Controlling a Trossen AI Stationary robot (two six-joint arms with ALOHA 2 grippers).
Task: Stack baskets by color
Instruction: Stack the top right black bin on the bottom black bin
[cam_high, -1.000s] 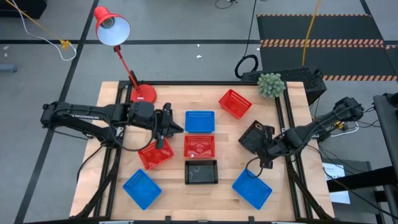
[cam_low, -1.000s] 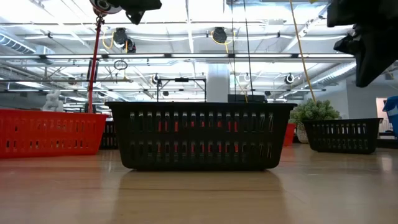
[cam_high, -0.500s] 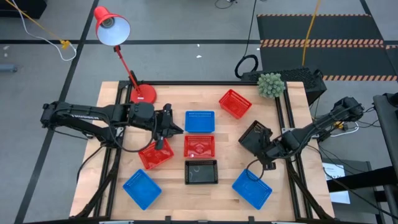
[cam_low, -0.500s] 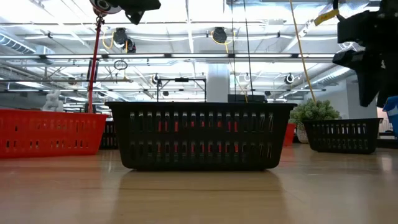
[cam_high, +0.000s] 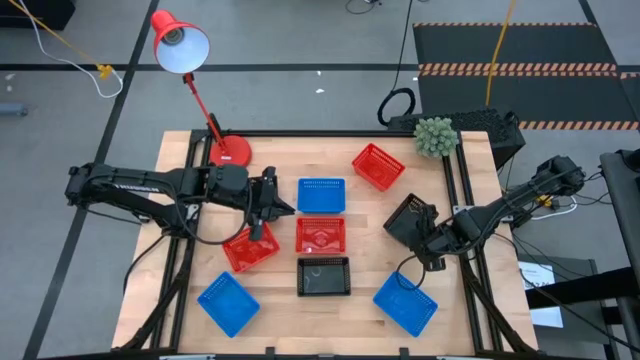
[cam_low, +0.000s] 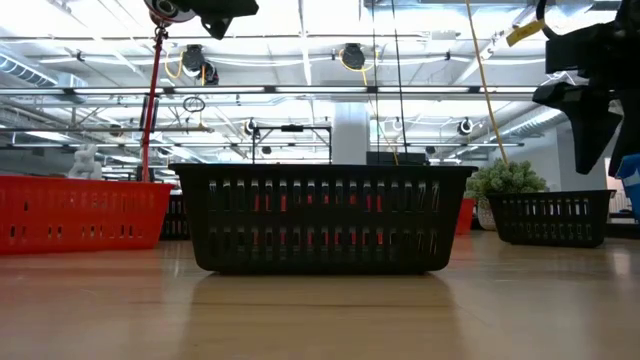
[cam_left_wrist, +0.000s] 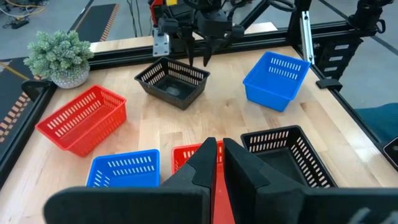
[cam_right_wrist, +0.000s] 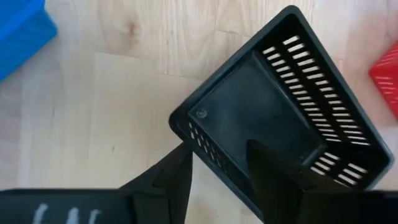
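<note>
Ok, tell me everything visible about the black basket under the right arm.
The black basket is a small rectangular plastic tub with slatted sides and a solid floor. It sits upright and empty on the wooden table, turned at an angle, on the right side between a red basket and a blue basket. The right gripper has open fingers straddling its near wall; contact is unclear.

No text, label or number can be read anywhere.
</note>
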